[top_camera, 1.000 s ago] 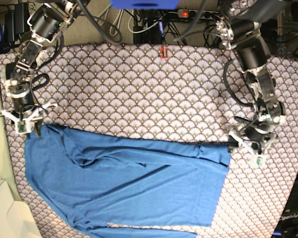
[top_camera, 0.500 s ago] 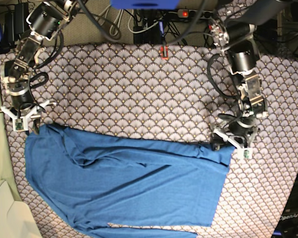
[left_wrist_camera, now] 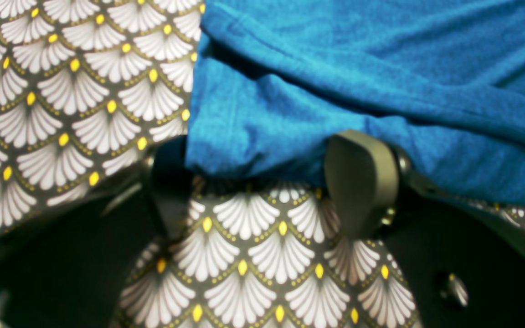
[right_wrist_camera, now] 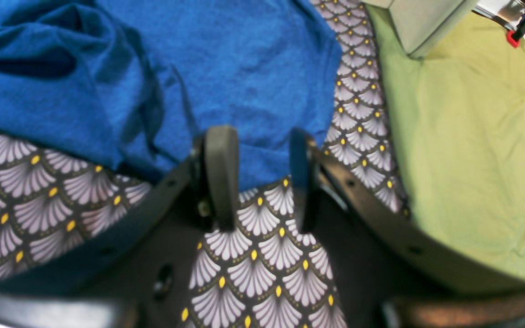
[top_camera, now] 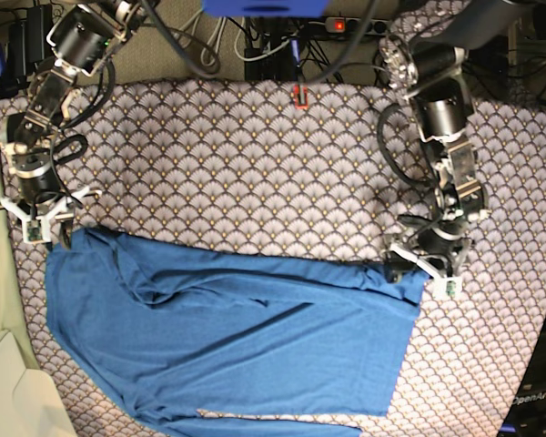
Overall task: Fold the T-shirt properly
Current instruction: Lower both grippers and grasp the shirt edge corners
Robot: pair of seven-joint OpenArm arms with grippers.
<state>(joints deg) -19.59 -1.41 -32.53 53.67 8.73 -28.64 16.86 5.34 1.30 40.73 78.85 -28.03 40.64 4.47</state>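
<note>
- Broadly, the T-shirt [top_camera: 227,337] was spread over the near half of the tabletop [top_camera: 255,173], folded along its far edge, with loose wrinkles running across it.
- The left gripper [top_camera: 419,269] was seen at the far corner of the shirt on the base view's right side, low against the patterned cloth.
- From the left wrist view, the jaws were held wide apart, and the blue hem [left_wrist_camera: 253,150] was draped over the gap between them; one finger [left_wrist_camera: 360,177] was pressed up against the fabric edge, and nothing was pinched.
- The right gripper [top_camera: 44,228] was placed at the opposite far corner, just beside the shirt's edge.
- From the right wrist view, its fingers [right_wrist_camera: 219,175] were parted about halfway, with the shirt's edge [right_wrist_camera: 262,168] lying between their tips; no fabric was clamped.
- A pale green surface [right_wrist_camera: 472,136] was visible beyond the tabletop's edge on that side.
</note>
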